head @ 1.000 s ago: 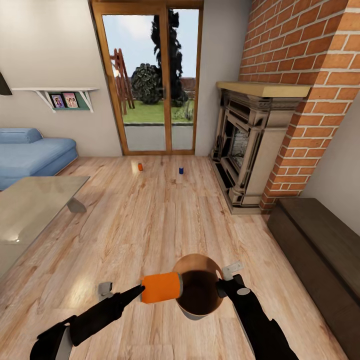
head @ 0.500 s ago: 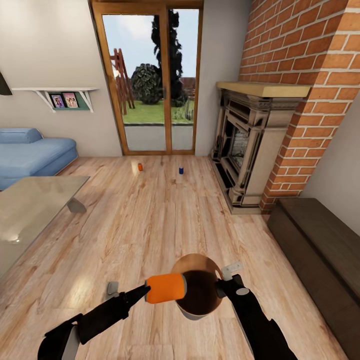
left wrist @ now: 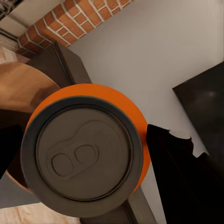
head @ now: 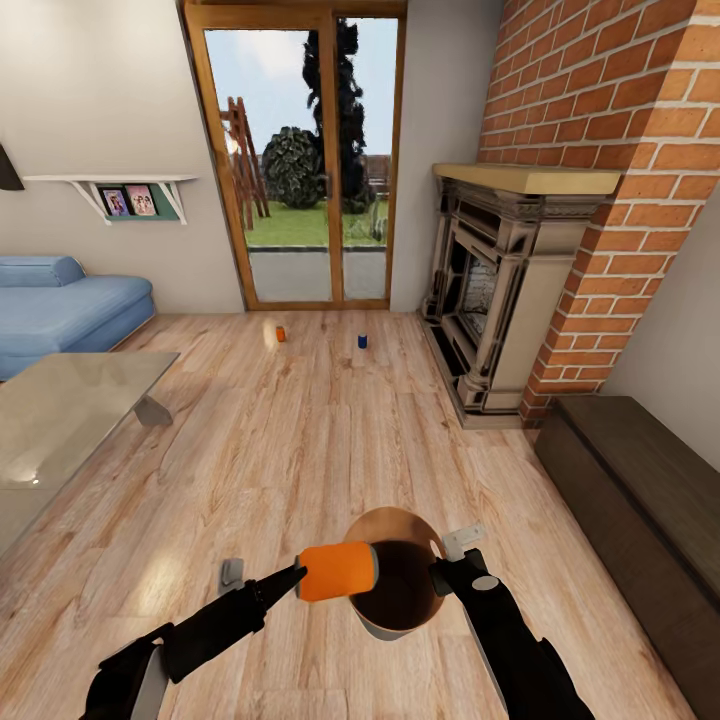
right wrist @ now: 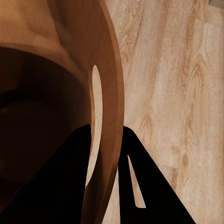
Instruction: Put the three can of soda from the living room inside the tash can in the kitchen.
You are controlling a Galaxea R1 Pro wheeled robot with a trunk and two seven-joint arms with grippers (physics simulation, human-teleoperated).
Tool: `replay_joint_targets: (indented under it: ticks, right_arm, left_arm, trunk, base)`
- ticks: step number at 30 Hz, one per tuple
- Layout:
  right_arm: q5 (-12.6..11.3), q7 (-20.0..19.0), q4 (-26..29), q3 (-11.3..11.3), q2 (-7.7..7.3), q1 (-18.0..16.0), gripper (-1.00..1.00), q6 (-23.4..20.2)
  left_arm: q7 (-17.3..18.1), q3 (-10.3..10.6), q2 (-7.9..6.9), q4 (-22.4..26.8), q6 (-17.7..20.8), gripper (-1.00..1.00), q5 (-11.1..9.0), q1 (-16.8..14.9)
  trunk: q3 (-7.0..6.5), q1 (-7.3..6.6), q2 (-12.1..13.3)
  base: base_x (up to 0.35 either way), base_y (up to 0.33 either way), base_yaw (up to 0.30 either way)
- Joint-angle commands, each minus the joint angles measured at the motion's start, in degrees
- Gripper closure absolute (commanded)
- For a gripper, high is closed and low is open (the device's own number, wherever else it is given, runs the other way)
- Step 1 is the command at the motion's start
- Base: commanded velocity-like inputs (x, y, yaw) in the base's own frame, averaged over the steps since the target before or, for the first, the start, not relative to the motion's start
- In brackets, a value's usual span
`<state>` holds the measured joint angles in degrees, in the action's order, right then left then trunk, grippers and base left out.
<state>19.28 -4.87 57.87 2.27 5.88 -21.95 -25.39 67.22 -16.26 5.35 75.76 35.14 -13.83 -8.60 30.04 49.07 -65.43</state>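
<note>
While the robot stands on the light plank floor of the living room, the scene reads so:

Living room (head: 300,430): wood-framed glass doors (head: 300,160) at the far wall, blue sofa (head: 60,305) to the left, brick fireplace (head: 510,290) to the right, glass table (head: 60,410) at the near left.

Tash can (head: 400,585): round, brown inside, pale outside; held up off the floor between the two arms, mouth tipped toward the camera.

Right gripper (head: 442,572): fingers closed onto the bin's rim, one finger inside the wall and one outside, as the right wrist view shows (right wrist: 105,154).

Left gripper (head: 300,578): clamped around an orange can, jaws parted by just the can's width.

Held orange can (head: 337,571): lying sideways, its silver end over the bin's near rim; the left wrist view shows its grey top with pull tab (left wrist: 84,154).

Far orange can (head: 281,333): upright on the floor near the doors.

Blue can (head: 362,341): upright, near the doors, well apart from the orange one.
</note>
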Motion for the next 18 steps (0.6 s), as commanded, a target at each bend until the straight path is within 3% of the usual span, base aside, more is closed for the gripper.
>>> replay_joint_targets:
  ticks: [1, 11, 18]
  right_arm:
    - [-0.4, -0.2, 0.0, 0.0, 0.01, 0.0, 1.0, 0.0]
    - [-0.4, 0.6, 0.0, 0.0, 0.01, 0.0, 1.0, 0.0]
    - [-0.5, 0.9, -0.1, 0.0, 0.08, 0.0, 1.0, 0.0]
  left_arm:
    - [0.0, 0.0, 0.05, 0.0, -0.2, 1.0, 0.1, -0.1]
    - [-0.1, 0.0, 0.53, 0.0, -0.2, 1.0, 0.1, -0.3]
    - [-2.3, 0.3, 1.02, -0.1, -0.2, 1.0, 0.1, -0.3]
  trunk:
    - [-0.01, 0.0, 0.0]
    - [-0.01, 0.0, 0.0]
    - [-0.01, 0.0, 0.0]
  base:
    - [0.0, 0.0, 0.0]
    - [0.0, 0.0, 0.0]
    - [0.0, 0.0, 0.0]
